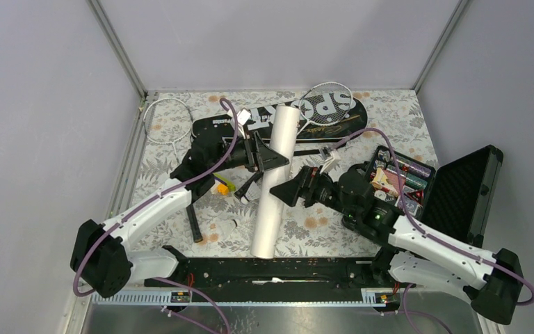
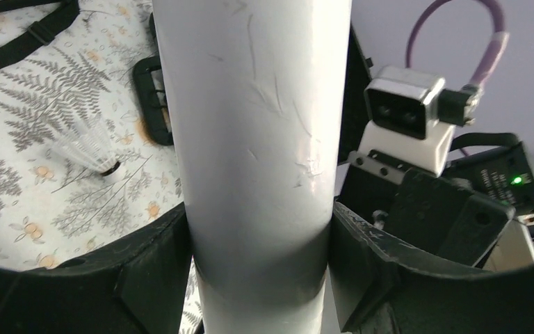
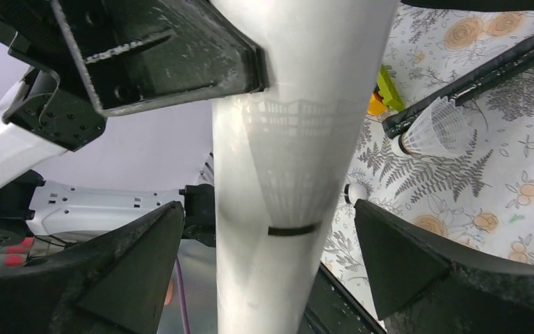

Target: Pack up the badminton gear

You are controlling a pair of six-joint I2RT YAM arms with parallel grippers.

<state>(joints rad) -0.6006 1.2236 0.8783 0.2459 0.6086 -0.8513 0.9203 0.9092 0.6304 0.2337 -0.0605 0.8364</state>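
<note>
The long white tube [image 1: 275, 182] runs from the table's near edge toward the black "SPORT" bag [image 1: 215, 128], its far end raised. My left gripper [image 1: 271, 158] is shut on it, both fingers pressed against its sides [image 2: 261, 236]. My right gripper [image 1: 286, 189] straddles the tube lower down, open, with a gap on each side [image 3: 268, 209]. A shuttlecock's outline shows through the tube wall [image 3: 288, 153]. One racket [image 1: 327, 104] lies on the bag, another [image 1: 167, 117] at the back left. Loose shuttlecocks [image 2: 94, 149] [image 3: 434, 129] lie on the floral cloth.
A black hard case [image 1: 462, 191] stands open at the right, with colourful wrapped items [image 1: 400, 179] inside. A small yellow and green object [image 1: 224, 188] lies beside the left arm. Grey walls close in the back and both sides.
</note>
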